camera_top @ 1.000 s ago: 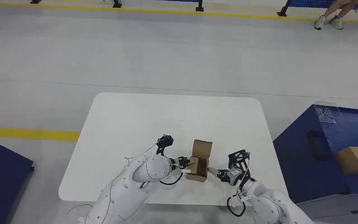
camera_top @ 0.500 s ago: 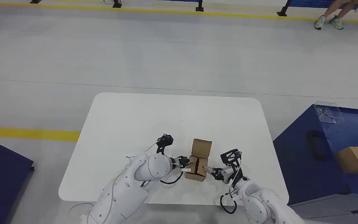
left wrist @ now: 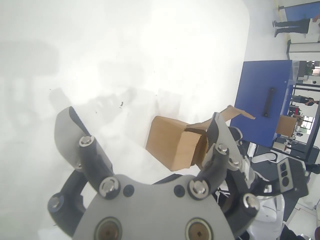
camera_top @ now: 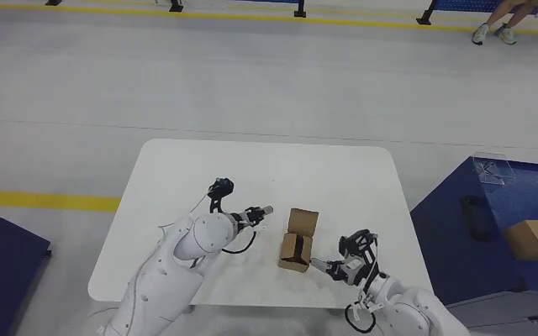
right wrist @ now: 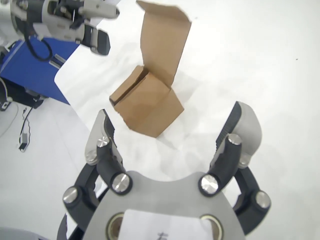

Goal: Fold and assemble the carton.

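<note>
Partly folded brown carton (camera_top: 295, 250), top flap (camera_top: 303, 222) upright

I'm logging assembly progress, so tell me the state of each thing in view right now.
carton: body squared up, not held.
lid flap: standing upright, open.
left gripper: open, empty, clear of the carton.
right gripper: open, empty, near the carton.

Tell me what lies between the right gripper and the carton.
Only bare table, in the right wrist view; the open right gripper is short of the carton.
</note>
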You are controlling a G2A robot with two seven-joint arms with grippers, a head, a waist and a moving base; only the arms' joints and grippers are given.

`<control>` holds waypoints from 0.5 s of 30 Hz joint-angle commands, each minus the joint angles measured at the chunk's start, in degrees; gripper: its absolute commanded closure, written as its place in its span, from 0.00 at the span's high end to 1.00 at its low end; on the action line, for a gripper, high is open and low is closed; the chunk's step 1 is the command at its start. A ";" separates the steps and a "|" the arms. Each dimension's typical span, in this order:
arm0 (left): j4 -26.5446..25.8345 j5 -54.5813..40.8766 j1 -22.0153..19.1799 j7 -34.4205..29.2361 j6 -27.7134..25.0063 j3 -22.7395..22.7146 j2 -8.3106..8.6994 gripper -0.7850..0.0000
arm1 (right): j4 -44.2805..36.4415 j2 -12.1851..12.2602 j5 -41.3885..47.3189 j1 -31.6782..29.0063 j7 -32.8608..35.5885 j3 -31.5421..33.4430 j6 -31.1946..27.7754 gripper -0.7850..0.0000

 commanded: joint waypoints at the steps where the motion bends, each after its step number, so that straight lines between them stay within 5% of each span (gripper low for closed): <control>1: 2.39 -1.05 -1.59 -0.01 -0.98 0.46 -0.37 1.00 | -0.14 0.04 -2.01 -0.84 -0.20 -0.23 -1.00 1.00; 15: 26.33 -6.14 -16.35 -1.49 -7.61 12.06 -6.50 1.00 | 0.75 -1.03 -9.80 -0.38 -3.52 -4.37 0.71 1.00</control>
